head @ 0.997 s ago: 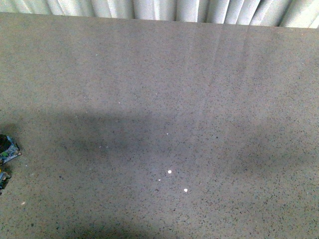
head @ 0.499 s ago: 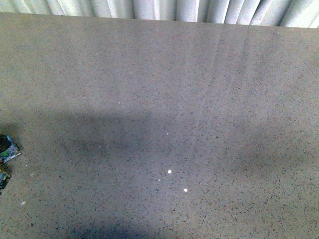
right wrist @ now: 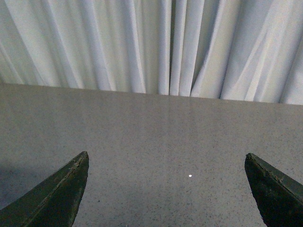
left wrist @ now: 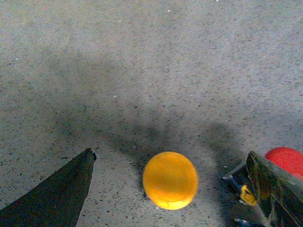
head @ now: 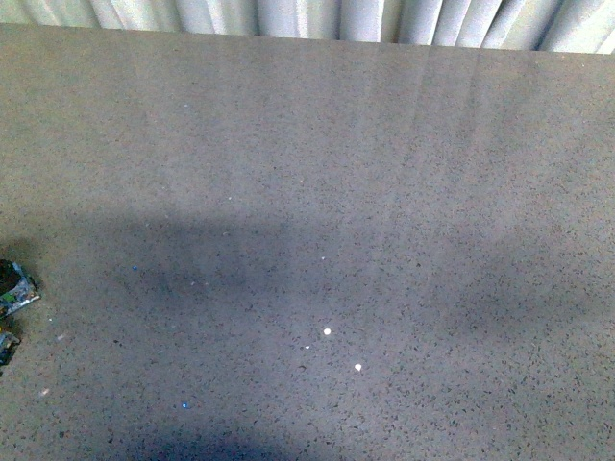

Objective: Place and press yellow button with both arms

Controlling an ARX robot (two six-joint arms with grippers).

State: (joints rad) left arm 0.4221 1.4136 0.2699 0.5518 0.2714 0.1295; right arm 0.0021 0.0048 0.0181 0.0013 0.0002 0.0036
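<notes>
Left tool: I am holding my left tool (left wrist: 170, 155) spread wide, gripping nothing.
Yellow button: the yellow button (left wrist: 170, 180) is standing on the table (left wrist: 142, 56), cap up, centred in that tool's gap.
Neighbours: a red cap (left wrist: 286, 161) and a black unit (left wrist: 242, 193) with a yellow tab are crowding 1 side.
Right tool: my right tool (right wrist: 166, 157) is hanging spread and empty, facing the curtain (right wrist: 151, 47).
Nearer arm: left, I am judging.

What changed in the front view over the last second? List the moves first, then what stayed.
Nothing visibly moved, and nothing was taken hold of or let go in this view. The dark unit on a bluish base sits at the same spot at the picture's left edge. The white specks lie where they were on the table. Neither arm shows.
</notes>
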